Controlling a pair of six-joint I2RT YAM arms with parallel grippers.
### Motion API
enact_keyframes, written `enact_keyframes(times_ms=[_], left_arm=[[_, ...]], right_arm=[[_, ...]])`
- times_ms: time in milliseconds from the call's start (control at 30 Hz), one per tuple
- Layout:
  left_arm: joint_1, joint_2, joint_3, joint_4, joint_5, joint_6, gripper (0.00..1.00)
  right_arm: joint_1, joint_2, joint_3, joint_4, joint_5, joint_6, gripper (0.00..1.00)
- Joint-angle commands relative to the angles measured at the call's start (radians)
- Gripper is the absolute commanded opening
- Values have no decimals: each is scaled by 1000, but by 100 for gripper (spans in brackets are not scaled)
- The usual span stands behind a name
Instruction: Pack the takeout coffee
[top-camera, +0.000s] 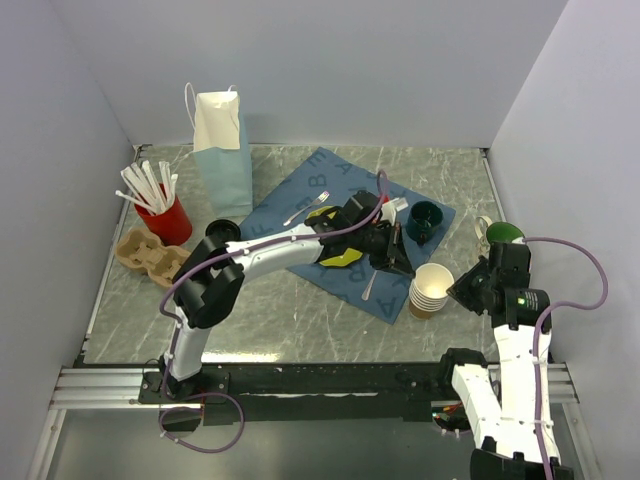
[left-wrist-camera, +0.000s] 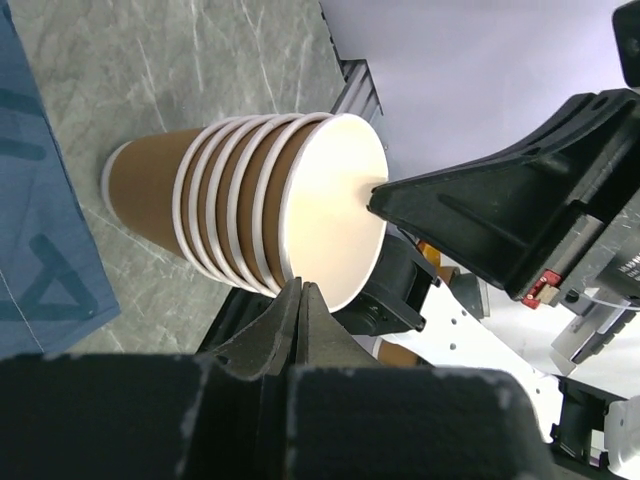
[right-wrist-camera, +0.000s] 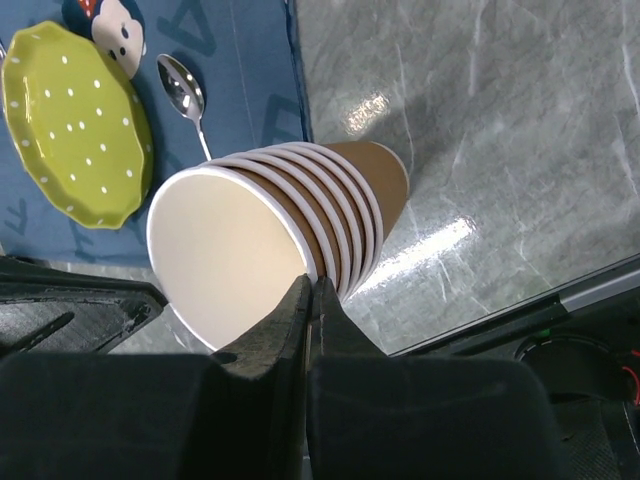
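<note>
Left hand (left-wrist-camera: 302, 290) and right hand (right-wrist-camera: 310, 286), both pinched onto the 4 o'clock cup stack (top-camera: 432, 295), should separate one cup slowly.

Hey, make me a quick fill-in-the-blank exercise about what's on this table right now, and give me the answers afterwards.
1. The stack of lidless tan paper cups stands on the grey marbled table beside the ____ lettered cloth mat.
2. White straws stand in a ____ plastic cup.
3. The left gripper and right gripper both have their jaws ____.
4. The yellow-green plate is sprinkled with white ____.
Missing words: blue; red; shut; dots.
</note>
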Motion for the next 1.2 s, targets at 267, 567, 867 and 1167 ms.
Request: enact_keyframes(times_ms=[267, 567, 867, 1167], left_arm=[[-9, -91, -81, 35, -33, -1, 1], [-11, -56, -36, 40, 8, -4, 1], [-21, -39, 2, 21, 14, 9, 1], [-31, -22, -13, 26, 0, 9, 1]], right_arm=[[-5, 2, 15, 27, 6, 23, 0], [-5, -5, 10, 30, 0, 31, 0], [-5, -10, 2, 32, -5, 38, 0], [-5, -19, -10, 33, -5, 41, 0]])
